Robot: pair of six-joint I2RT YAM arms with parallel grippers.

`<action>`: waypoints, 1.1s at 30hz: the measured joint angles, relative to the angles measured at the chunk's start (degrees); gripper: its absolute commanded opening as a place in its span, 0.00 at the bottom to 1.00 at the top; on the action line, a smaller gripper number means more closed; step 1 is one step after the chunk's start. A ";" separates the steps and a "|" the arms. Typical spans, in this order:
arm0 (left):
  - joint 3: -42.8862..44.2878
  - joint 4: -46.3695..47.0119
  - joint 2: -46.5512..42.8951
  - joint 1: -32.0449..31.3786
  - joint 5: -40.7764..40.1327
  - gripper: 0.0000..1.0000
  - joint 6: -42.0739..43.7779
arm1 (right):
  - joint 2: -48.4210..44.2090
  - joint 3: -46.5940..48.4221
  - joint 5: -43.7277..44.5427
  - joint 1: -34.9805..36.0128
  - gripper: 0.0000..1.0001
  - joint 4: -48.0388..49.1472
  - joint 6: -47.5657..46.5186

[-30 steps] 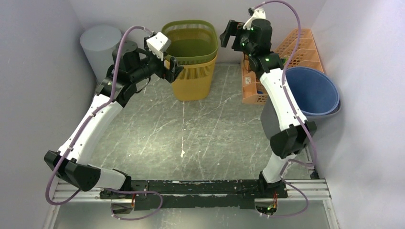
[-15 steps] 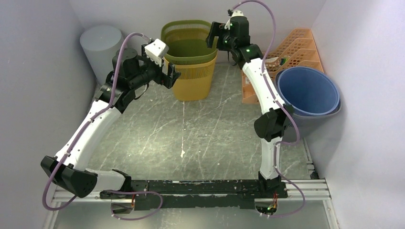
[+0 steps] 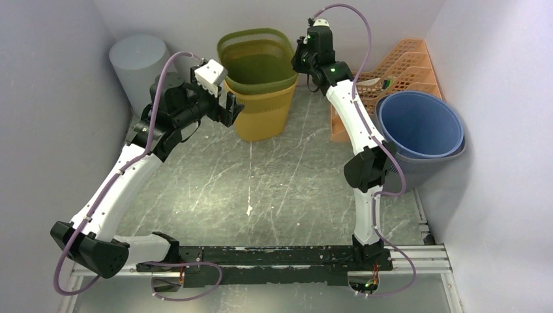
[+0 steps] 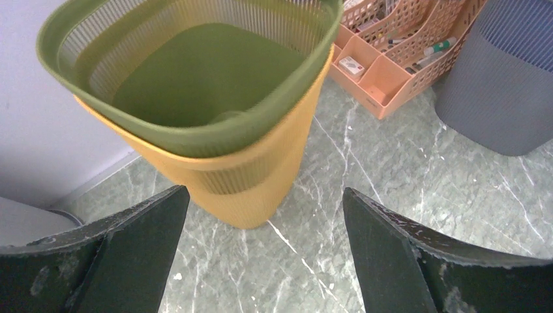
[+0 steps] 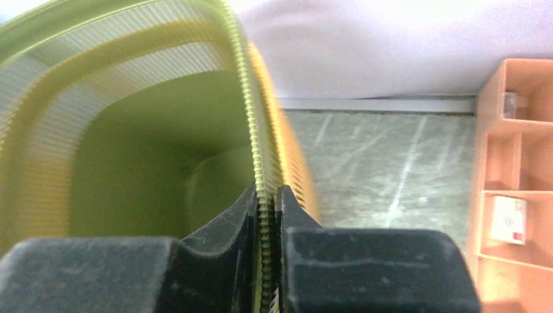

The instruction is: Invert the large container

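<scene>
The large container, a green mesh basket (image 3: 259, 65), stands upright at the back of the table, nested inside a yellow basket (image 3: 264, 114). My right gripper (image 3: 301, 60) is at its right rim. In the right wrist view this gripper (image 5: 266, 192) is shut on the thin green rim (image 5: 242, 72), one finger inside the basket and one outside. My left gripper (image 3: 229, 107) hangs open just left of the yellow basket, touching nothing. The left wrist view shows the green basket (image 4: 195, 72) and the yellow basket (image 4: 261, 176) ahead of my open left gripper (image 4: 264, 192).
An orange desk organizer (image 3: 404, 62) stands right of the baskets against the back wall. A blue bin inside a grey bin (image 3: 420, 124) sits at the right wall. A grey cylinder (image 3: 137, 62) fills the back left corner. Walls close in on three sides.
My right gripper moved left onto the green basket's right rim and closed on it. The left gripper drifted slightly left and stayed open.
</scene>
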 measured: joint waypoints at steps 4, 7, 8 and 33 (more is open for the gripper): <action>-1.18 -0.11 -0.61 0.00 0.00 1.00 0.02 | -0.09 0.55 1.01 0.04 0.00 -1.11 -2.32; -1.46 -0.22 -0.90 0.00 -0.04 1.00 0.26 | -0.87 0.66 2.51 1.60 0.00 -2.84 -3.58; -1.51 -0.22 -0.98 0.00 -0.09 1.00 0.26 | -1.40 0.44 3.89 1.95 0.00 -3.74 -3.74; -2.47 -0.96 -3.85 0.15 -6.56 1.00 0.48 | -26.21 -12.94 22.25 3.37 0.00 2.19 -10.58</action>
